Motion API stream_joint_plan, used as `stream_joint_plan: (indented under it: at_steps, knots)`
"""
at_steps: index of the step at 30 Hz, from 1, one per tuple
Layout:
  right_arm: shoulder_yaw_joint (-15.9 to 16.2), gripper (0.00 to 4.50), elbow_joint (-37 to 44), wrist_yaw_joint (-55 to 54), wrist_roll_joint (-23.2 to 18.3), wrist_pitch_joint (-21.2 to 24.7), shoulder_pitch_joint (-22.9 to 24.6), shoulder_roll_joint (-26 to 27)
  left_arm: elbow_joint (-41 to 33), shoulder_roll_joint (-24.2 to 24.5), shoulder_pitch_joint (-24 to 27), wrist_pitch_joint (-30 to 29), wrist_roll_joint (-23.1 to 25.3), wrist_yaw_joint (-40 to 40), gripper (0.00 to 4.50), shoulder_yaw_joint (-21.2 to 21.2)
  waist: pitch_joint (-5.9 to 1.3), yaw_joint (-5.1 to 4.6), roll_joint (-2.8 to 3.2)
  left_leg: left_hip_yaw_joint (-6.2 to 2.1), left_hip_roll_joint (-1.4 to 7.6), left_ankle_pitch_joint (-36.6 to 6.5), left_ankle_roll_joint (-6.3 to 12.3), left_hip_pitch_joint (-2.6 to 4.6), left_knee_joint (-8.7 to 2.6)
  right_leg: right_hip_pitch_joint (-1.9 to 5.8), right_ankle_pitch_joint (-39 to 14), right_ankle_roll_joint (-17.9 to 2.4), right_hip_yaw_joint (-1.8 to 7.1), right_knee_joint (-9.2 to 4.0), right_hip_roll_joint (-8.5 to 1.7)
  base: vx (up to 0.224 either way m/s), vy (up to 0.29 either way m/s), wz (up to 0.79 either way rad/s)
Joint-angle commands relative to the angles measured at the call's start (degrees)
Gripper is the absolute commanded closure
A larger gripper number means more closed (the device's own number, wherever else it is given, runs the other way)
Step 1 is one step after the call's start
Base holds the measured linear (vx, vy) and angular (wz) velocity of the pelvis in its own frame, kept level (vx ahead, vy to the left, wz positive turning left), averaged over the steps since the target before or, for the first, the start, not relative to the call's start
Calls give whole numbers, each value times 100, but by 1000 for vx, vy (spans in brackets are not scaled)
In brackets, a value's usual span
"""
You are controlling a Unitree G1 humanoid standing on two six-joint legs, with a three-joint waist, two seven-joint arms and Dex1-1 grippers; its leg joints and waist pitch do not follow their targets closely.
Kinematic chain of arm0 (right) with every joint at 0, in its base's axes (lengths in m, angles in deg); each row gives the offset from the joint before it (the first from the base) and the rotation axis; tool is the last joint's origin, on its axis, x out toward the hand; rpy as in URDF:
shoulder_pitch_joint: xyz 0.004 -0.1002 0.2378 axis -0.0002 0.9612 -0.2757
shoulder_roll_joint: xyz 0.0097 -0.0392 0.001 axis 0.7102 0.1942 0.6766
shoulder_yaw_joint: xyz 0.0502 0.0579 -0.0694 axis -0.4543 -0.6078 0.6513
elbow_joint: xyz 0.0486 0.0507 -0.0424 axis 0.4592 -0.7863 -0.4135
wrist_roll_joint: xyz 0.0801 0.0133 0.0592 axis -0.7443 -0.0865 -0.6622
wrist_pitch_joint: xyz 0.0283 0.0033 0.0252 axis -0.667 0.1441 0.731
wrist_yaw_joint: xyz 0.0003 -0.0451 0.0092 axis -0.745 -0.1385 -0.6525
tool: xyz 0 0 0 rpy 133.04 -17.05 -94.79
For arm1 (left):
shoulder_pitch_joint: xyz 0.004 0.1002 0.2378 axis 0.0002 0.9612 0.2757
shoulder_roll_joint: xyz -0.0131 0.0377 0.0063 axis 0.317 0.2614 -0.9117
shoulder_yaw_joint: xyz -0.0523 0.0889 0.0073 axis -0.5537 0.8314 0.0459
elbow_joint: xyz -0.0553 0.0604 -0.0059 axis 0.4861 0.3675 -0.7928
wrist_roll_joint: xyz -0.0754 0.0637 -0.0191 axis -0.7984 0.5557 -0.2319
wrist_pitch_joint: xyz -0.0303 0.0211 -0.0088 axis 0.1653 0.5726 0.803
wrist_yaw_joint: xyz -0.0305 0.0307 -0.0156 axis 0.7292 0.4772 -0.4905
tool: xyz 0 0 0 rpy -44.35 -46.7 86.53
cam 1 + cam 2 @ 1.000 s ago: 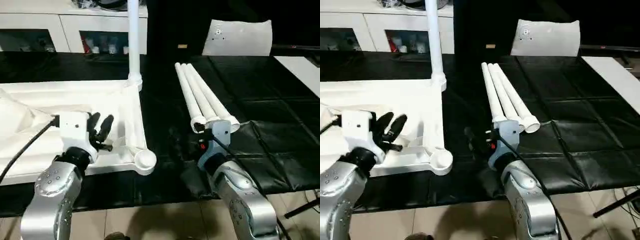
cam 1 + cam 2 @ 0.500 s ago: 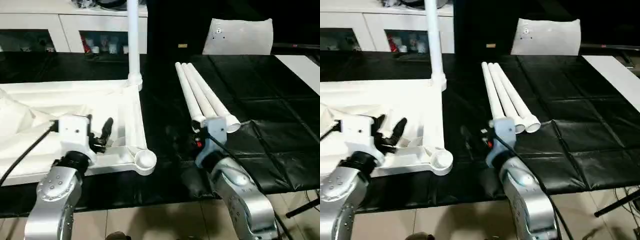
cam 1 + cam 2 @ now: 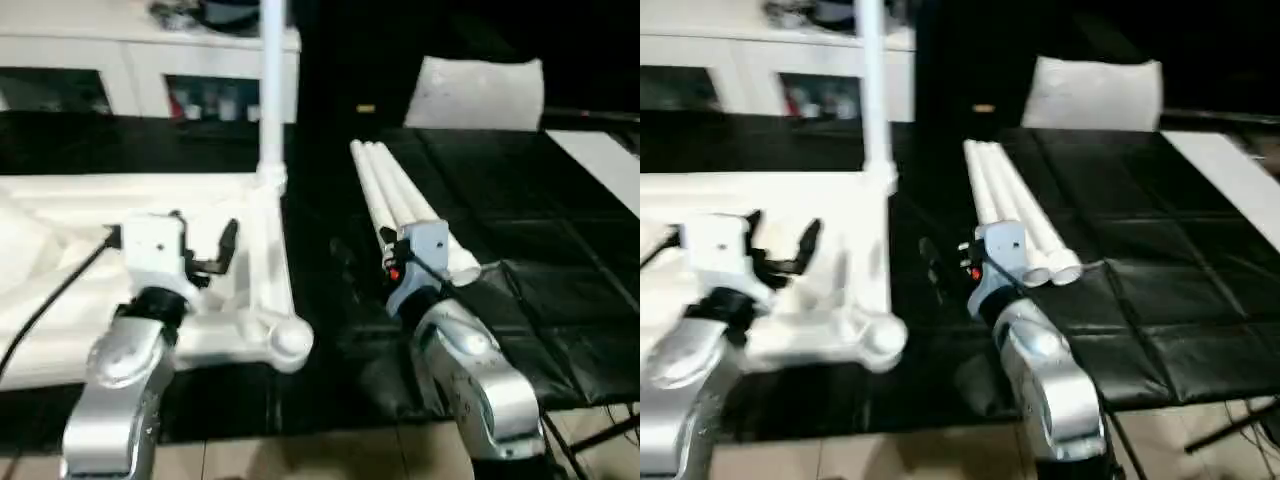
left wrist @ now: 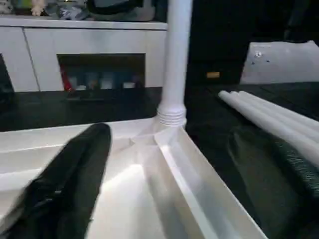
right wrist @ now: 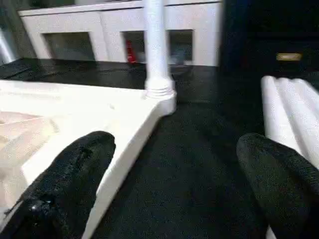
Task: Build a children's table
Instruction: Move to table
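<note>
On right wrist view, spread fingers.

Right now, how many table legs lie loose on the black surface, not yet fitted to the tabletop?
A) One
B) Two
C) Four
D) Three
D: three loose legs lie side by side on the black surface, while one fitted leg stands upright in a far corner socket of the upturned tabletop.
</note>
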Motion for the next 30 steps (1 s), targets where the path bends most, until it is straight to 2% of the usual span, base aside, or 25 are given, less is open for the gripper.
stream_joint_plan:
  at_steps: [1, 2, 3, 4, 5, 6, 7, 8, 9, 10, 11, 12, 13, 14, 15, 16, 18, 19, 20, 21, 23, 24, 26, 28, 30]
  knots:
    - [92, 0, -39, -42, 62, -18, -129, 42, -91, 28, 111, -73, -2, -107, 4, -48, -395, 99, 89, -76, -8, -112, 1313, -337, -239, 583, -1197, -484, 117, -468, -611, 131, 22, 51]
    - [65, 0, -40, -71, 55, -27, -123, 56, -113, 42, 143, -86, 12, -109, 4, -42, -393, 90, 135, -122, -33, 186, 1471, -290, -239, 578, -935, -504, 32, -431, -511, 154, 28, 57]
    - [45, 0, -10, -71, 39, 44, -106, 23, -171, 12, 171, -130, -11, -139, 4, -58, -484, -63, 239, -259, 196, 784, 1620, 312, -291, 238, -503, -493, 44, -108, -136, 224, -11, 26]
    - [31, 0, 10, -73, 20, 95, -93, 11, -203, -4, 185, -163, -25, -157, 4, -72, -418, -220, 229, -845, 697, 1280, 2385, 880, -359, -497, -820, -406, 89, 563, -16, 224, -11, 26]
    - [10, 0, 40, -33, -34, 136, -61, -12, -253, -25, 204, -122, -64, -147, 4, -107, -476, -164, 145, -1005, 868, 2810, 2897, 1050, -120, -970, -676, -77, 388, 871, -152, 213, -33, 11]
    - [11, 0, 42, -29, -35, 135, -58, -15, -256, -25, 206, -117, -66, -146, 4, -109, -460, -84, 136, -755, 728, 4599, 2826, 834, 12, -1140, 156, 284, 621, 894, -266, 0, 0, 0]
    - [-3, 0, 41, -11, -56, 113, -16, -22, -281, -33, 225, -120, -83, -147, 4, -131, -514, -130, -19, -714, 632, 5081, 2748, 798, 78, -1142, 646, 360, 790, 744, -359, 0, 0, 0]
    - [-3, 0, 23, 11, -55, 91, 10, -43, -299, -40, 233, -144, -119, -146, 4, -162, -476, -39, -223, -211, -48, 4336, 1923, 332, 313, -878, 1996, 296, 1023, 241, -475, -127, -15, 9]
    - [48, 0, 14, 29, 31, 22, 29, -109, -301, -36, 253, -135, -137, -142, 4, -190, -412, -19, -337, -63, -258, 3259, 1557, 157, 243, -703, 2180, 374, 1108, 192, -416, -81, -44, 16]
    - [78, 0, 12, 19, 98, -17, 38, -160, -285, 4, 284, -140, -90, -140, 4, -186, -406, 31, -375, -92, -223, 2086, 1090, -97, 173, -433, 2835, 68, 1271, 278, -594, -81, -44, 16]
    - [47, 0, 26, 36, 42, -36, 33, -143, -293, 17, 315, -119, -115, -99, 4, -185, -453, 42, -331, -126, -170, 1783, 860, -136, 109, -310, 3120, -41, 1218, 361, -590, 8, -70, 5]
    - [13, 0, 40, 50, -16, -44, 33, -127, -308, 24, 342, -104, -135, -83, 4, -169, -433, -8, -254, -131, -73, 1059, 327, -111, -48, -275, 2883, -387, 1051, 354, -442, -40, -75, -6]
    - [15, 0, 26, 66, -25, -37, 8, -145, -318, 73, 353, -109, -108, -61, 4, -136, -407, -16, -176, -140, -27, 793, 190, -99, -98, -282, 2451, -523, 1016, 335, -430, -40, -75, -6]
    - [5, 0, -15, 63, -26, -53, -29, -160, -330, 132, 358, -93, -116, 12, 4, -96, -388, -26, -151, -134, 18, 527, 77, -76, -137, -303, 1944, -654, 986, 297, -393, -83, -55, -8]
    - [-14, 0, -32, 54, -35, -70, -35, -155, -335, 143, 364, -74, -138, 56, 4, -81, -319, -66, -96, -118, 108, -390, -273, -50, -236, -339, 451, -874, 969, 221, -335, -99, -31, -5]
    - [-25, 0, -47, 11, -17, -45, -65, -154, -328, 158, 349, -82, -157, 79, 4, -92, -296, -71, -85, -109, 130, -717, -342, -31, -263, -367, 22, -883, 969, 187, -329, -99, -31, -5]
    - [-65, 0, -67, -109, 5, 39, -124, -125, -303, 191, 317, -134, -204, 126, 4, -123, -201, -82, -83, -51, 150, -1891, -459, 42, -319, -516, -1774, -698, 976, 13, -308, -107, -30, 2]
    - [-92, 0, -78, -182, 21, 94, -167, -136, -292, 216, 289, -184, -205, 147, 4, -111, -170, -119, -176, -42, 146, -2119, -477, 38, -332, -539, -2243, -579, 966, -33, -294, -108, -27, 3]
    - [-115, 0, -132, -370, 138, 349, -248, -134, -264, 264, 262, -183, -217, 201, 4, -97, -154, -105, -134, -60, 137, -2318, -514, 58, -343, -561, -2692, -457, 951, -60, -308, -108, -12, 1]
    - [-126, 0, -187, -545, 270, 690, -364, -147, -229, 337, 222, -207, -218, 266, 4, -79, -150, -108, -135, -65, 99, -2459, -545, 111, -308, -643, -3404, -144, 944, -164, -313, -92, -13, 2]
    - [-100, 0, -251, -681, 425, 1151, -553, -186, -182, 486, 186, -291, -233, 385, 4, -47, -166, -123, -119, -76, 83, -2384, -576, 105, -304, -651, -3355, -85, 946, -157, -293, -81, -12, 2]
    - [0, 0, -409, -651, 542, 1479, -801, -292, -160, 665, 209, -379, -343, 636, 4, 24, -158, -143, -115, -92, 96, -2413, -595, 63, -336, -636, -3215, -68, 918, -153, -287, -67, 0, -3]
    - [55, 0, -497, -484, 489, 1588, -944, -379, -168, 770, 214, -449, -384, 766, 4, 74, -176, -150, -118, -98, 106, -2459, -593, 53, -341, -623, -3139, -85, 895, -143, -307, -62, 4, -3]
    - [-119, 0, -715, -463, 310, 1684, -1225, -331, -183, 944, 212, -507, -445, 1014, 4, 147, -187, -141, -109, -88, 124, -2397, -563, 53, -343, -629, -2938, -188, 890, -137, -328, 0, 0, 0]
    - [-209, 0, -939, -489, 262, 1718, -1467, -319, -216, 1052, 192, -589, -523, 1164, 4, 151, -202, -145, -83, -95, 159, -2254, -604, -15, -384, -570, -2477, -364, 859, -74, -335, 0, 0, 0]
